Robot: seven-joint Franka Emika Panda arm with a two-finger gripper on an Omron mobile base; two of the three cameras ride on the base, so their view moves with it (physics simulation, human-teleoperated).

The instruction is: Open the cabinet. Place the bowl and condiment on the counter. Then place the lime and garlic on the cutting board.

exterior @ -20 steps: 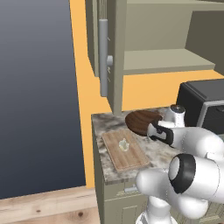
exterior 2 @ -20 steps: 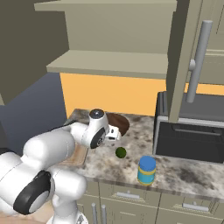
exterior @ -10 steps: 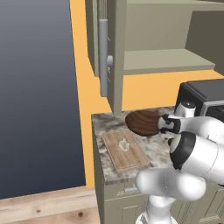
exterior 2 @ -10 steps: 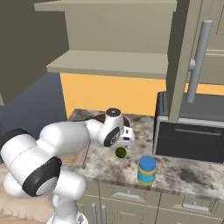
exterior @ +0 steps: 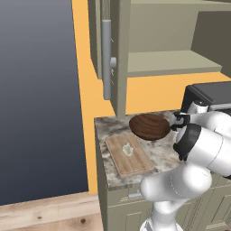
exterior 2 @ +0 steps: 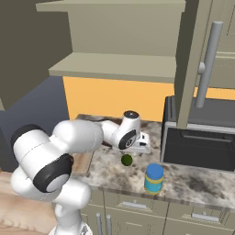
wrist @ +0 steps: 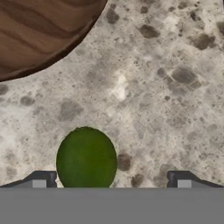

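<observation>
Below the gripper (wrist: 111, 183), on the speckled table (wrist: 166, 87), sits the lime (wrist: 86, 158), closer to one fingertip than centred, with the bowl (wrist: 39, 30) well apart from it. The jaws stand wide open and hold nothing. The garlic (exterior: 127, 149) already lies on the cutting board (exterior: 131, 155). The lime looks light, firm and smooth, so it would probably roll or squirt out; pinching it across its widest middle seems safest.

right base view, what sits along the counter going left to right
cutting board → lime → condiment → black appliance
</observation>
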